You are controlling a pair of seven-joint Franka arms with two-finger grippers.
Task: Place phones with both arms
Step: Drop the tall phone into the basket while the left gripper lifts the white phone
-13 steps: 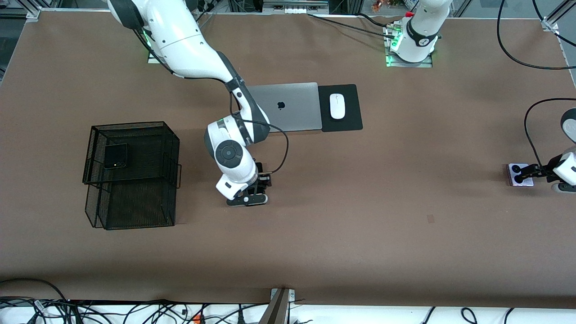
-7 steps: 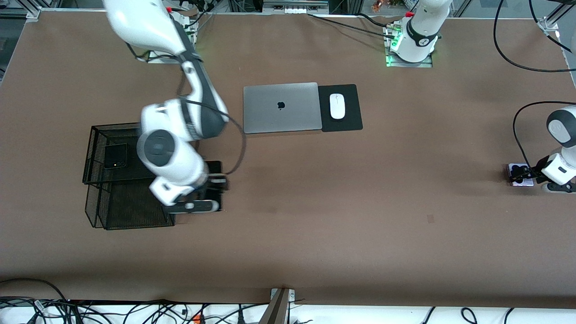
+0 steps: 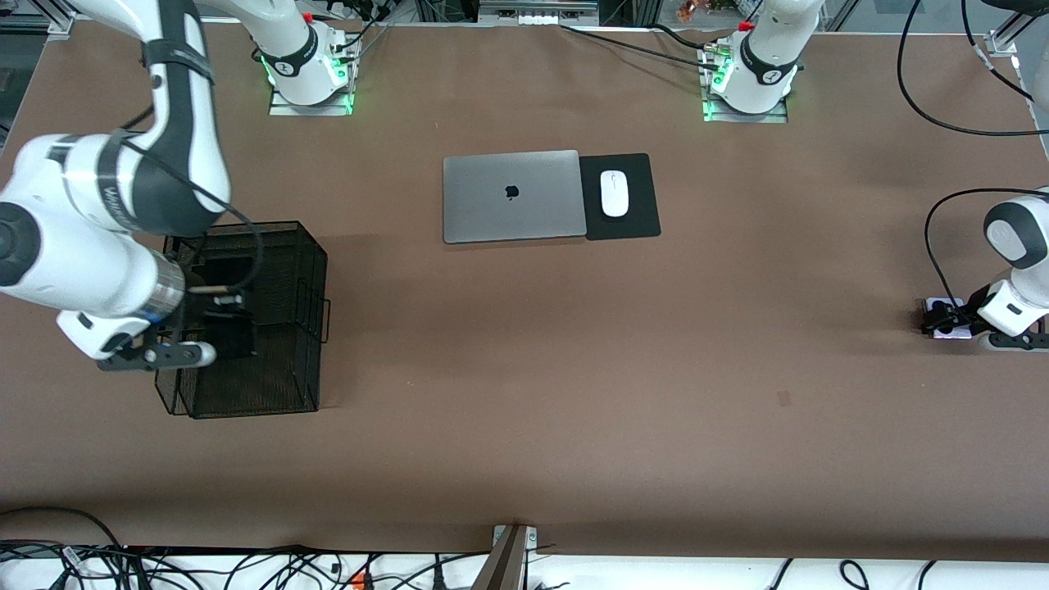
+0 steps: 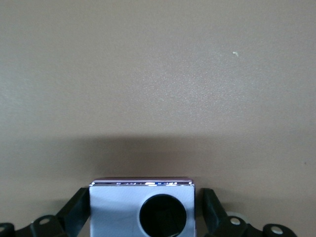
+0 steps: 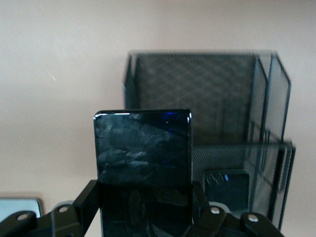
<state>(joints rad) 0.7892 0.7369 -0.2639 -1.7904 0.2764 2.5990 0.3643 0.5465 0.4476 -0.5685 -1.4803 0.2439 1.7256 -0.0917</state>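
While the right gripper is pinched shut on the long black glossy slab phone, it holds that phone over the two-tier black wire-mesh basket at the right arm's end of the table — a grip on the phone's long edges that leaves its free end pointing out ahead of the fingers, which looks suited to lowering it into a tier. The small squarish black phone already lies in the basket's upper tier, so the lower tier, the one nearer the front camera, seems the likely target, though that is a guess.

The right arm comes from its base along the table's top edge, folds at the elbow and brings its wrist in over the basket's outer side, the gripper pointing almost straight down above the mesh.

At the left arm's end of the table, the squarish pale lilac-white phone with black camera circles lies flat on the brown table. The left gripper is down around it, fingers spread wide with one on each side of the phone — beside its edges, not pressing them as far as the wrist view shows. Straddling it this way sets up a side pinch. The left arm reaches low with its wrist bent down.

A closed silver laptop and a white mouse on a black mat sit mid-table, well apart from both grippers.
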